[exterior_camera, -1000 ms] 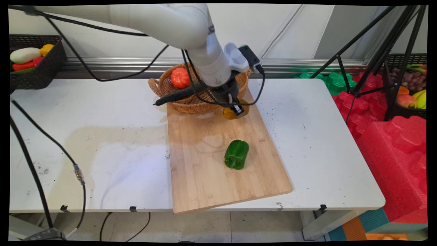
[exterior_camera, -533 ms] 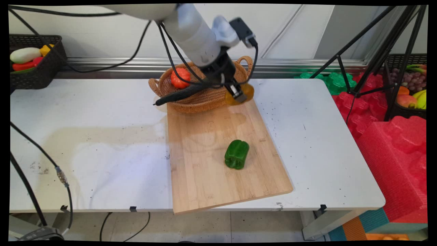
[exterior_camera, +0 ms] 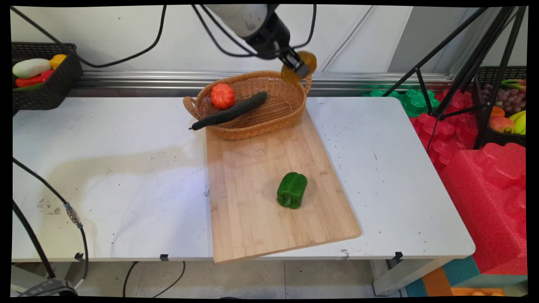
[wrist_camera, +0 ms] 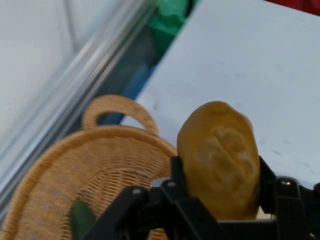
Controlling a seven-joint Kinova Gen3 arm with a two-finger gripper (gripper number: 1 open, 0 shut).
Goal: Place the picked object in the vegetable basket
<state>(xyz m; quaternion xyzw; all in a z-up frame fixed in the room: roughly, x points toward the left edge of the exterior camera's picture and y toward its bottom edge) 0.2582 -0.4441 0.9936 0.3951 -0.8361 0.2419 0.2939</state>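
Gripper (exterior_camera: 298,67) clamped on potato (wrist_camera: 218,155), high over basket (exterior_camera: 269,118) rim by its right handle. Risks: slipping from narrow fingers, dropping outside onto table (exterior_camera: 379,139).

you've got a wicker basket (exterior_camera: 252,122) at the far end of the wooden board (exterior_camera: 269,202), holding an orange pumpkin (exterior_camera: 222,96) and a dark cucumber (exterior_camera: 229,111) that pokes over its left rim. a green pepper (exterior_camera: 292,190) lies on the board, well apart from the basket. a black bin of vegetables (exterior_camera: 42,90) sits far left.
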